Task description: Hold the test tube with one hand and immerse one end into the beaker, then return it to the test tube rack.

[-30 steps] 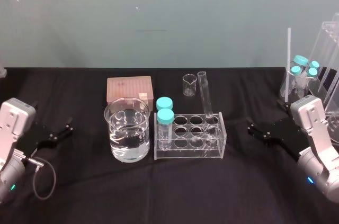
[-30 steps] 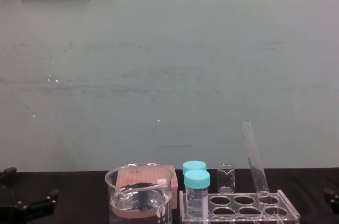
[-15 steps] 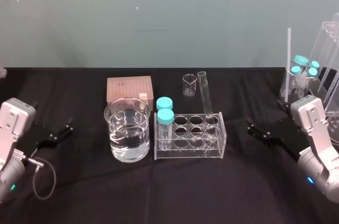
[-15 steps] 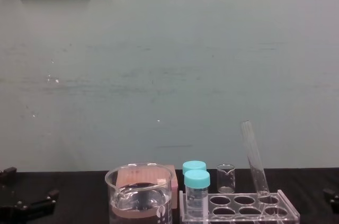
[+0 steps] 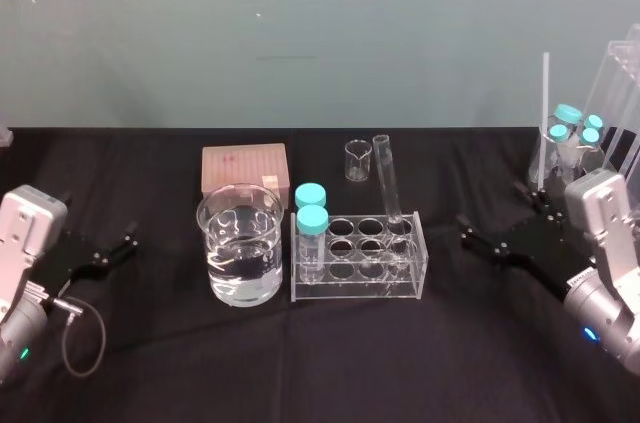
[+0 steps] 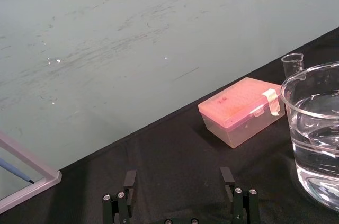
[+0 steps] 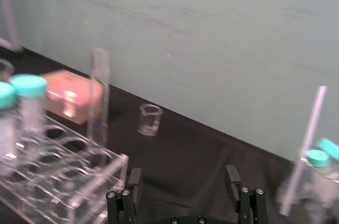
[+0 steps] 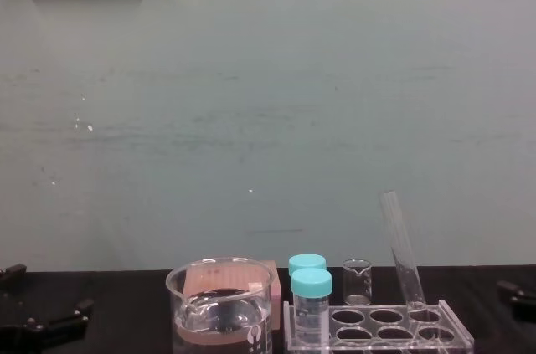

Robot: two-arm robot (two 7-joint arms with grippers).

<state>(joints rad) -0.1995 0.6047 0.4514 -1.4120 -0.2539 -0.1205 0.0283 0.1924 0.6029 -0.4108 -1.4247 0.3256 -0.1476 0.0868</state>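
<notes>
The test tube [image 5: 388,183] leans in a back right hole of the clear test tube rack [image 5: 355,289] at the table's middle; it also shows as the test tube [image 8: 402,249] in the chest view and the test tube [image 7: 99,102] in the right wrist view. Left of the rack stands the beaker [image 5: 240,243], part full of clear liquid. My right gripper [image 5: 495,213] hangs open to the right of the rack, apart from it, its fingers [image 7: 135,179] holding nothing. At the left edge my left gripper [image 5: 125,245] rests open and idle, left of the beaker [image 6: 315,128].
A pink lidded box [image 5: 244,168] lies behind the beaker. A tiny clear beaker [image 5: 357,160] stands behind the rack. Two teal-capped vials [image 5: 311,218] fill the rack's left holes. A clear stand with more teal-capped vials [image 5: 580,128] and a white rod [image 5: 545,113] is at the far right.
My right gripper has shifted slightly left toward the rack and risen a little. The left arm, the tube, the beaker and the rack have not moved.
</notes>
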